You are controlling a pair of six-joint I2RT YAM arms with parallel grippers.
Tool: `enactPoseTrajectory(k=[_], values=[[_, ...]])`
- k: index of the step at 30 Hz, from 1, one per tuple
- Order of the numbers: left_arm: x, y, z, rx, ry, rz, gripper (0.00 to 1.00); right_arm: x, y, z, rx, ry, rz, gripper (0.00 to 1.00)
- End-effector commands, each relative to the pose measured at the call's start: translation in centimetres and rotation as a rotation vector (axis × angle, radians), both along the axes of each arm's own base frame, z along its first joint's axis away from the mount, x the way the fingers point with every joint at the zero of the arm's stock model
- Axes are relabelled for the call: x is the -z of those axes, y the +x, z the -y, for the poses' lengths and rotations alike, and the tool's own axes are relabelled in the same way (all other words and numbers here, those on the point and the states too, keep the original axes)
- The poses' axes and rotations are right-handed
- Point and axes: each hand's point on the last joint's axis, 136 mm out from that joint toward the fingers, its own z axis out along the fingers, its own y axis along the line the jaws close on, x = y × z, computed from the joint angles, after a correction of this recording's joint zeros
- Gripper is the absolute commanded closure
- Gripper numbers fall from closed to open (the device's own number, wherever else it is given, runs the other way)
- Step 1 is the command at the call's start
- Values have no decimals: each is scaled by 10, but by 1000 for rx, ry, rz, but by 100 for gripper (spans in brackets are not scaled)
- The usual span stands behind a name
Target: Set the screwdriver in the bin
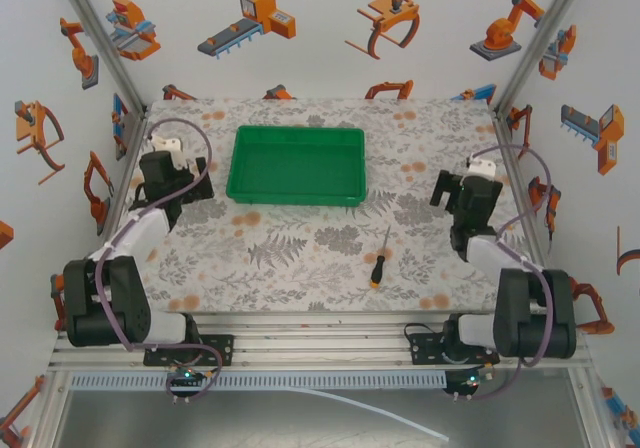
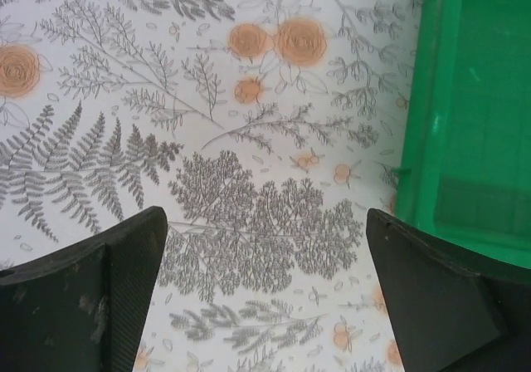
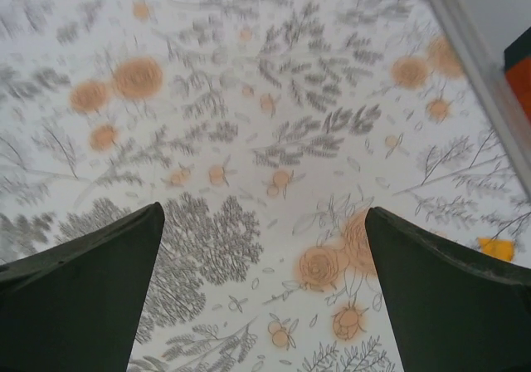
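The right gripper is seen from above, hanging over the right side of the table with nothing held. From its wrist camera the right gripper is shown spread wide, its two dark fingers framing bare patterned cloth, slightly blurred.

The left gripper hangs over the left side, also empty. In its wrist view the left gripper is opened wide, with the wall of the shallow rectangular bright green plastic bin just beyond its right-hand finger.

The small slim screwdriver with a thin dark metal shaft and a black-and-orange handle lies flat on the grey-and-orange floral table surface. It is placed in front of the right near corner of the bin, apart from it, with the handle toward the arm bases and the tip pointing away. It is nearer the right arm.

The step in hand is judged to be the reach for the screwdriver; nothing has been grasped yet. The right gripper would best be brought over the handle, the thicker part, with the jaws turned across the tool's length. They should be lowered close to the cloth before being closed, so the thin tool is not pushed aside or rolled.
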Motion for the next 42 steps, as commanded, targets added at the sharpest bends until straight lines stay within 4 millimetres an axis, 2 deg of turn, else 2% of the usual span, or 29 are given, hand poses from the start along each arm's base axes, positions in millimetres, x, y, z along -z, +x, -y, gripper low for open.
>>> enactPoseTrajectory(k=[1,3,6,9,15,17,20,25,32,36,42], values=[[7,-35,7,52,8,-244,3,-16,-18,0,87,144,-155,1],[2,-46,19,135,-9,-351,3,-23,-28,-15,53,218,-230,1],[-6,-59,27,195,-27,-461,3,-37,-45,-45,-39,311,-227,1],[-15,-67,31,244,-10,-486,3,-41,-68,-66,-65,344,-260,1],[-52,-87,38,315,34,-432,3,-14,-126,-92,-43,272,-508,3],[-64,-93,40,345,64,-407,3,-1,-137,-113,-103,309,-572,12],[-80,-104,42,368,91,-370,3,14,-151,-131,-108,341,-618,13],[-91,-117,44,379,92,-341,3,35,-162,-160,-127,344,-649,13],[-84,-126,46,376,66,-355,3,66,-169,-174,-90,246,-724,16],[-84,-126,49,372,40,-350,3,82,-168,-186,-107,263,-747,25],[-85,-124,51,368,22,-347,3,100,-169,-197,-110,251,-778,29]])
